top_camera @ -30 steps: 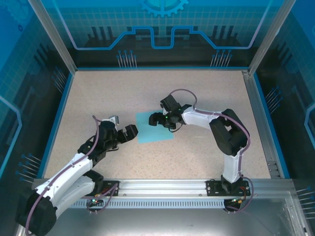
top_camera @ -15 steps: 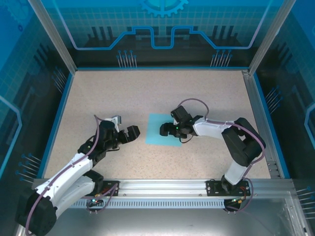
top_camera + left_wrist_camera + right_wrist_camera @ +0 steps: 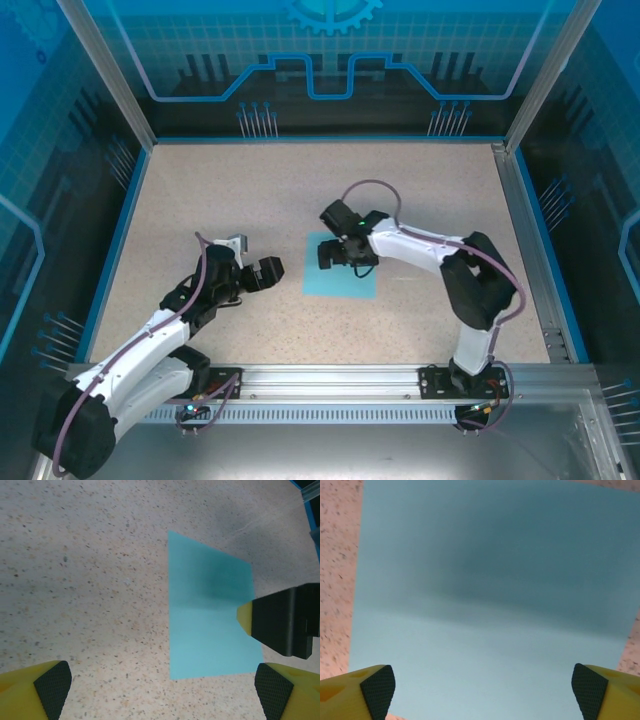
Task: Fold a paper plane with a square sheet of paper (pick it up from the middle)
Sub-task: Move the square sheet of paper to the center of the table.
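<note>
Nothing else on the counter (image 3: pixel 200 190) has changed in the last second; all the movement is near its middle.

Your right arm (image 3: pixel 470 290) has swung out and come back, and its wrist now hangs over the far-left part of the sheet. Your left arm (image 3: pixel 150 345) has hardly moved and waits just left of the sheet.

The square sheet of paper (image 3: pixel 345 280) has slid a little toward the right arm and turned. 1 second ago it lay skewed; now its edges run nearly square to the counter's near rail. It lies flat near the centre, with no crease that I can see.

The right jaws are spread wide above the sheet and hold nothing; in the right wrist view the paper runs unbroken beneath them. The left jaws are equally wide and empty, pointing at the sheet's left edge.

I read this as alignment still going on and folding not yet begun. You probably need to lower the right jaws to the sheet's middle before pinching, since they sit roughly above it.
</note>
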`<action>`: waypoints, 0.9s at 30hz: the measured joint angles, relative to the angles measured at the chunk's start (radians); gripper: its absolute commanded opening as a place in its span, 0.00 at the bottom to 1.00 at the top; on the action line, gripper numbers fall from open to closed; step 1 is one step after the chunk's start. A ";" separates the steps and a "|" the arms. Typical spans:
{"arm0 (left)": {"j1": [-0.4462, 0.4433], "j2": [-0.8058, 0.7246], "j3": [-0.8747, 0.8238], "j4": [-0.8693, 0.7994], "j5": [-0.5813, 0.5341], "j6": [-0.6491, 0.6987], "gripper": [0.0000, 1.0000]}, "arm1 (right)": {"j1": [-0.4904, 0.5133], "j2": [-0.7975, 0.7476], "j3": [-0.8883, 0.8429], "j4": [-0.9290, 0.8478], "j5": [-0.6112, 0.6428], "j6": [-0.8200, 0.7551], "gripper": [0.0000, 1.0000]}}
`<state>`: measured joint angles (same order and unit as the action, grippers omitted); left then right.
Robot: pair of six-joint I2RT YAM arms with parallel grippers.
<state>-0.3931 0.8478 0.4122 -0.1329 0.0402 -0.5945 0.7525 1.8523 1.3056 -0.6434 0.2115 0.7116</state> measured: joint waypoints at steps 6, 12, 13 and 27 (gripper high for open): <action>0.016 0.002 0.000 -0.007 -0.026 0.022 0.99 | 0.041 0.117 0.077 -0.088 0.055 0.051 0.99; 0.020 0.051 0.012 -0.021 -0.025 0.045 0.98 | 0.039 0.145 0.110 -0.115 0.040 0.058 0.99; 0.020 0.061 0.018 -0.024 -0.025 0.048 0.98 | 0.039 0.151 0.116 -0.111 0.035 0.055 0.99; 0.024 0.068 0.052 -0.073 -0.017 0.082 0.98 | 0.021 0.051 -0.094 0.046 -0.019 -0.200 0.99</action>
<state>-0.3691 0.9161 0.4641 -0.2058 0.0231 -0.5125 0.7738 1.9030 1.2114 -0.5972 0.1928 0.5117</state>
